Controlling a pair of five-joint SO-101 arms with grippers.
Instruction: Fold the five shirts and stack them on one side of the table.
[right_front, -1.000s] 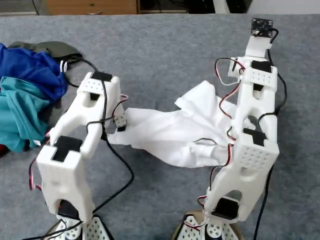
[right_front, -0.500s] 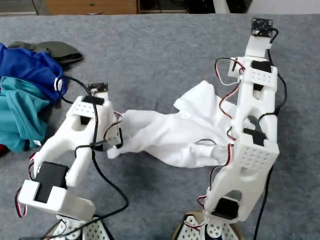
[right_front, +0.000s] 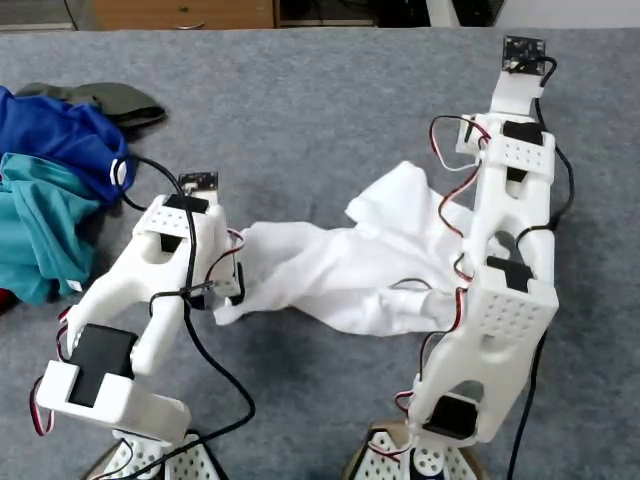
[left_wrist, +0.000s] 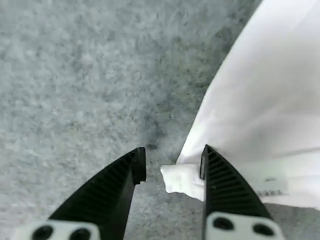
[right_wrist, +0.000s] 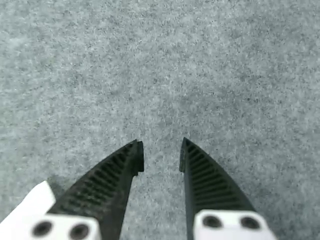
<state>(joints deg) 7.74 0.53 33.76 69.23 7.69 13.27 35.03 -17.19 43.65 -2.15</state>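
A crumpled white shirt (right_front: 340, 265) lies on the grey table between the two arms. My left gripper (right_front: 228, 290) hangs at the shirt's left end. In the left wrist view the left gripper (left_wrist: 172, 162) is open, and a folded corner of the white shirt (left_wrist: 260, 90) lies between its black fingers (left_wrist: 127, 175), close to the table. The right arm stretches over the shirt's right side toward the far edge. My right gripper (right_wrist: 161, 155) is open over bare grey cloth with nothing between its fingers.
A pile of other shirts sits at the far left: a blue one (right_front: 60, 135), a teal one (right_front: 40, 220), an olive one (right_front: 115, 100) and a bit of red (right_front: 5, 298). Black cables hang from the left arm. Wooden furniture (right_front: 185, 12) stands behind the table.
The left arm has folded back toward the table's front, and its gripper has shifted slightly at the shirt's left corner. The shirt's left edge has bunched slightly. The right arm has kept still.
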